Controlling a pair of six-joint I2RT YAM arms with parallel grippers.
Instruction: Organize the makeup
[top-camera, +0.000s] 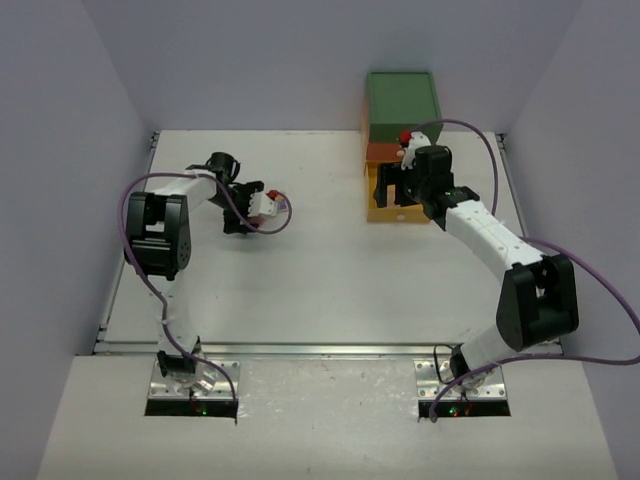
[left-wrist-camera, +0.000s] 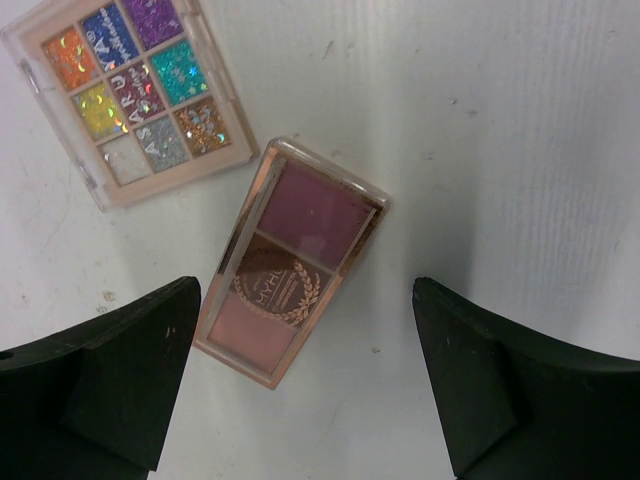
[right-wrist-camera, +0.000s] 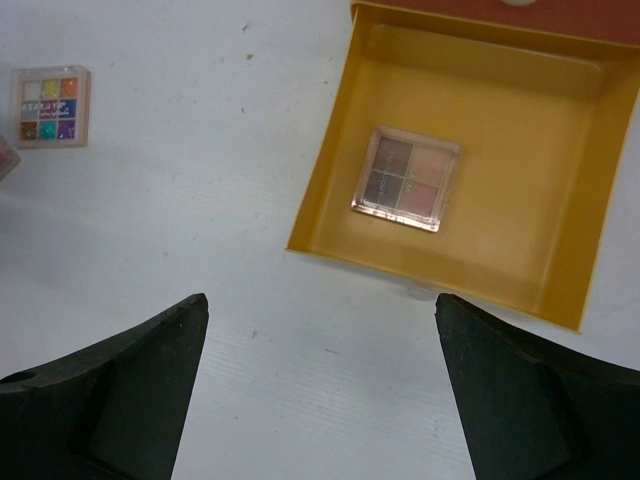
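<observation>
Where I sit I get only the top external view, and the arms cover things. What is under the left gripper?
Observer: A three-pan palette lies flat on the table under the left gripper, which is open and gripping nothing.
Operator: Anything else near it?
Observer: A nine-pan glitter palette lies beside it, farther from the gripper.
Operator: And on the right side?
Observer: The yellow drawer stands open with a four-pan palette lying inside; the right gripper is open and empty.
</observation>
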